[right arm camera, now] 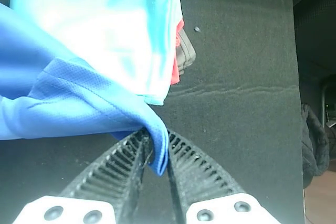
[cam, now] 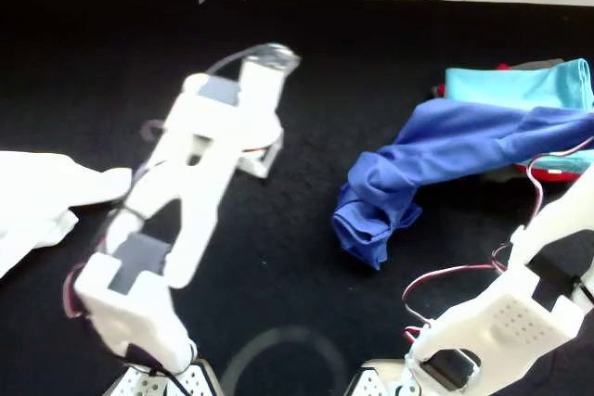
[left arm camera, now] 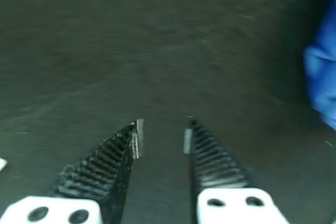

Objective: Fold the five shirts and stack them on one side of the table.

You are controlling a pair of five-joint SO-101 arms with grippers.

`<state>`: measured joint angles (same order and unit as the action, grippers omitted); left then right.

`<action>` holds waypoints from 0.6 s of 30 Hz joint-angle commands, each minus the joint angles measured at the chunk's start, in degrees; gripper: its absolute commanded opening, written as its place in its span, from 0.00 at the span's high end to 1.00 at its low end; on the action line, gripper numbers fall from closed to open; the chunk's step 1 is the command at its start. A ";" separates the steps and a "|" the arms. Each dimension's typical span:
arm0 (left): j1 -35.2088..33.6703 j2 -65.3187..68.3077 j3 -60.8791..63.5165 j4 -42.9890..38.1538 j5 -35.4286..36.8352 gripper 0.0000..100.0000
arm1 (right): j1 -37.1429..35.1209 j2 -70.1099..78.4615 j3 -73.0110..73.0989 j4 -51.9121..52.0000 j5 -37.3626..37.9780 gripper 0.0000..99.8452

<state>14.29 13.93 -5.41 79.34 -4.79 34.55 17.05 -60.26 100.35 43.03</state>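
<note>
R hand (right arm camera: 156,136) pinching blue shirt (cam: 436,150) hem; L hand (left arm camera: 160,132) part-open, empty, above table (cam: 306,62).

Bare black table (cam: 297,248) lies open between white shirt (cam: 37,194) and blue shirt (cam: 436,147).

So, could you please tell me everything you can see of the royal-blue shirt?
The royal-blue knit shirt is unfolded. One end lies bunched on the black table cover, and the rest stretches out, overlapping the folded turquoise shirt. Its stitched hem is pinched in the right tool.
</note>
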 commanded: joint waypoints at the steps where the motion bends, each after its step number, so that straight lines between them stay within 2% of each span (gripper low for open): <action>1: 7.69 4.35 -13.05 9.14 2.11 0.82 | 0.92 -3.65 -2.51 0.57 0.53 0.99; 4: 14.11 7.34 -20.97 14.07 2.46 0.82 | 0.57 -3.65 -2.51 0.57 0.44 0.99; 7: 19.38 9.80 -25.54 15.30 2.46 0.82 | 0.13 -3.65 -2.51 0.57 0.44 0.99; 18: 30.55 18.24 -27.82 14.15 2.46 0.82 | -0.04 -3.65 -2.51 0.57 0.62 0.99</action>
<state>42.51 32.75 -30.20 93.76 -2.77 34.64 17.05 -60.26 100.35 43.03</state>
